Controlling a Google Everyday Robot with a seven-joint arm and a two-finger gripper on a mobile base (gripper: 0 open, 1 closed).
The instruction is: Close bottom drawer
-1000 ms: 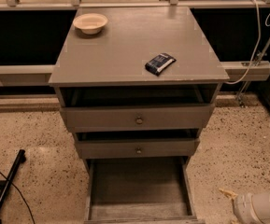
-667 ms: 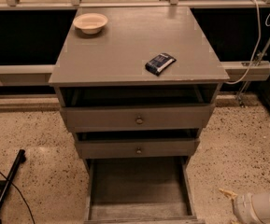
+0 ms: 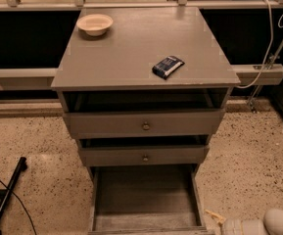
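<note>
**Camera view: bottom drawer wide open, gripper low at its right corner**

Look at the foot of the grey cabinet (image 3: 131, 53) and you have the bottom drawer (image 3: 143, 199), pulled well out toward you beneath the two knobbed drawers. It is a shallow grey box. Its worn, greyish floor is bare and paler near the front, and its side walls run down to a front edge right at the bottom of the frame.

Above it, the middle drawer (image 3: 145, 155) and the top drawer (image 3: 143, 124) each show a dark gap over their fronts. On the cabinet top you can see a pale bowl (image 3: 95, 24) at the back left and a dark blue packet (image 3: 168, 66) near the front right.

Your gripper (image 3: 239, 226) is down in the bottom right corner, over the speckled floor (image 3: 248, 151), just beside the drawer's front right corner. It stands wide open and holds nothing.

Against a second ago, the drawer is just as far out. The gripper sits a little lower and closer to that corner.
</note>
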